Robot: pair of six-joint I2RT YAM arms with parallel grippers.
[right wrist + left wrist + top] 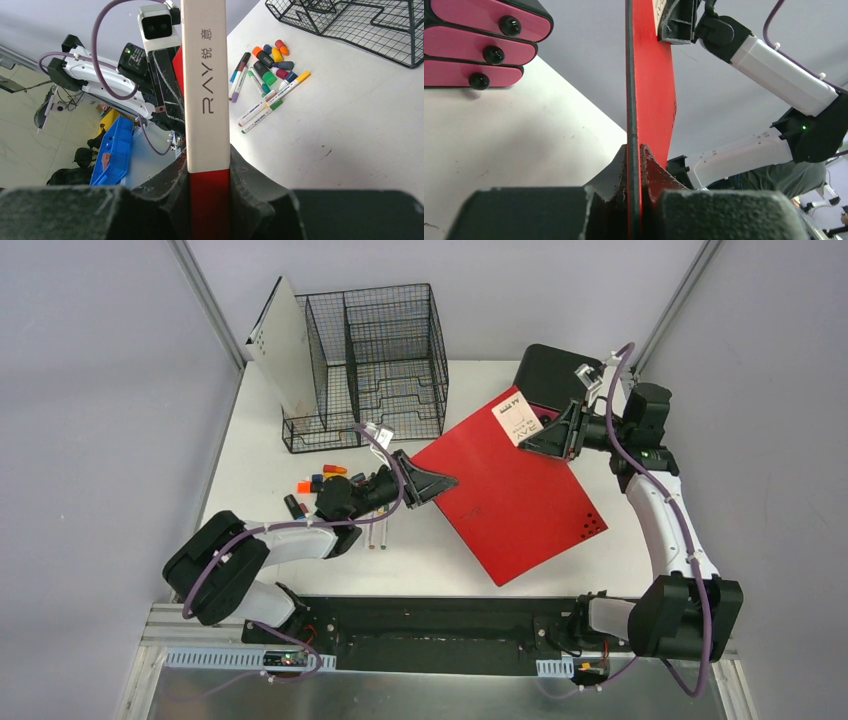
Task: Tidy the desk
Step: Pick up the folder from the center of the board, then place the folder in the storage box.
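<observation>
1. Two grips are seen on one red folder (510,505). The left gripper (441,483) is clamped tight on the near-left edge. The right gripper (548,439) is clamped on the far-right edge, across the white label (517,421).
2. The desk (250,455) is the white top under everything, with the arm bases at its near edge. It is judged rigid, heavy and fixed. Nothing on it is meant to be grasped; it serves only as a support surface.
3. The folder is spread over the desk centre-right, between the marker pile (325,480) and the black box with pink drawers (548,370). Its far-right end looks raised. Whether the near corner rests on the desk cannot be told.
4. The folder is judged to be thin, light, fairly stiff board with a smooth cover that is likely slippery. Twist is to be expected if the arms are moved out of sync. The edges are the only sensible hold.
5. A wire-mesh organizer (370,360) stands far left, with a white board (285,345) at its left end. It is likely the slot for the folder, so upright entry would be needed.
6. The markers lie well below the left wrist and out of its sweep.
</observation>
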